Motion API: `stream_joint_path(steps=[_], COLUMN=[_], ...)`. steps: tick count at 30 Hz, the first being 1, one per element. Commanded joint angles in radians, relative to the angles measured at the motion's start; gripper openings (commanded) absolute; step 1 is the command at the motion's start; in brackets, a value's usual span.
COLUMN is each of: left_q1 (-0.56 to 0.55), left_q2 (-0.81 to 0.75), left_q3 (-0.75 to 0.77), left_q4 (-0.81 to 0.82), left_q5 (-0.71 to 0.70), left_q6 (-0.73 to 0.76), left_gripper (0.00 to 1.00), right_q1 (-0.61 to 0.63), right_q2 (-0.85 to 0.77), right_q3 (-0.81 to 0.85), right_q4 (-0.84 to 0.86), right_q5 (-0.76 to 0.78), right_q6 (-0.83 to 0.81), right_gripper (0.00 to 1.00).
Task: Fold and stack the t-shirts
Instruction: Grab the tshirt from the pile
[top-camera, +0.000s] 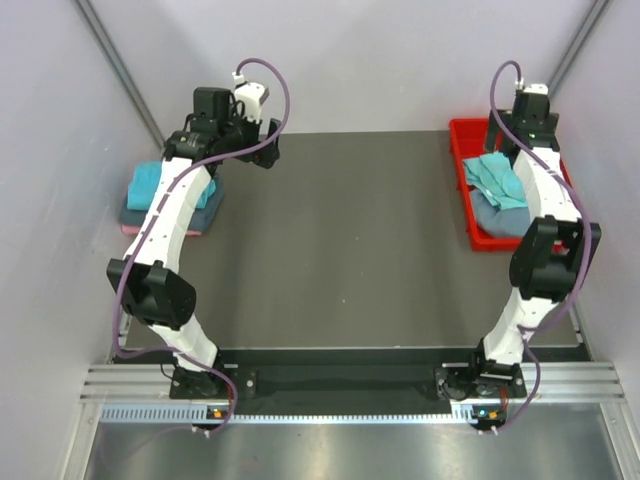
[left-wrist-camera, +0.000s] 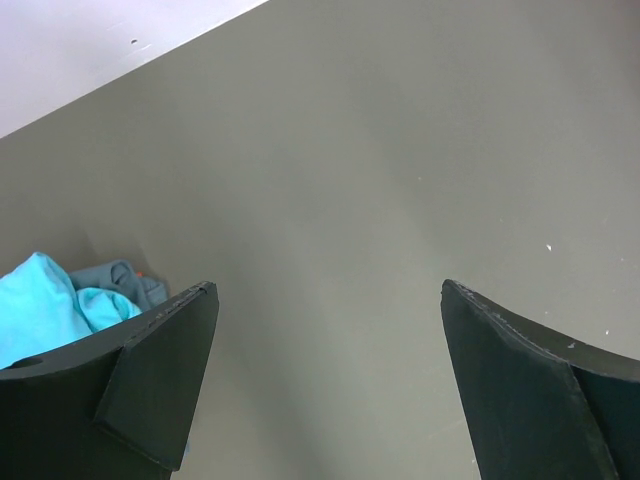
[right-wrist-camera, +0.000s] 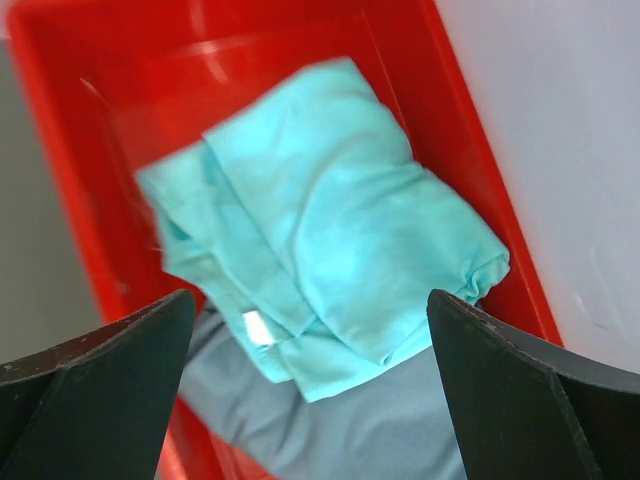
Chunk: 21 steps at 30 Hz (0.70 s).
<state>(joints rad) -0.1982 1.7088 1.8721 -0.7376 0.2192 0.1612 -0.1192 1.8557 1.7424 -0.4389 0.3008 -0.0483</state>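
Grey table (top-camera: 340, 240), white walls. L gripper (left-wrist-camera: 325, 290) wide open, empty, over bare table beside folded stack (top-camera: 148, 190). R gripper (right-wrist-camera: 310, 295) open, empty, above tray (right-wrist-camera: 60, 120), where turquoise shirt (right-wrist-camera: 330, 210) lies on grey shirt (right-wrist-camera: 370, 430). Risk: a deep pinch prob. lifts both shirts, or fingers hit the tray wall.
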Motion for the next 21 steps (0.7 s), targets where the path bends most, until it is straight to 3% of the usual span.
stream_joint_path(steps=[1,14,21], left_q1=[0.000,0.000,0.000], left_q2=[-0.070,-0.048,-0.043], left_q3=[-0.021,-0.025,-0.016], left_q4=[-0.009,-0.029,-0.031], left_q5=[-0.011,-0.020,-0.020], left_q6=[0.021,0.041,0.047], left_gripper=[0.97,0.97,0.97], right_q1=[-0.056,-0.145,-0.146], right_q2=[0.062,0.195,0.273], right_q3=[0.025,-0.004,0.037], right_q4=[-0.029,-0.123,-0.182], right_q5=[-0.011,0.008,-0.065], right_q6=[0.018,0.001,0.011], right_gripper=[1.00,1.00,0.92])
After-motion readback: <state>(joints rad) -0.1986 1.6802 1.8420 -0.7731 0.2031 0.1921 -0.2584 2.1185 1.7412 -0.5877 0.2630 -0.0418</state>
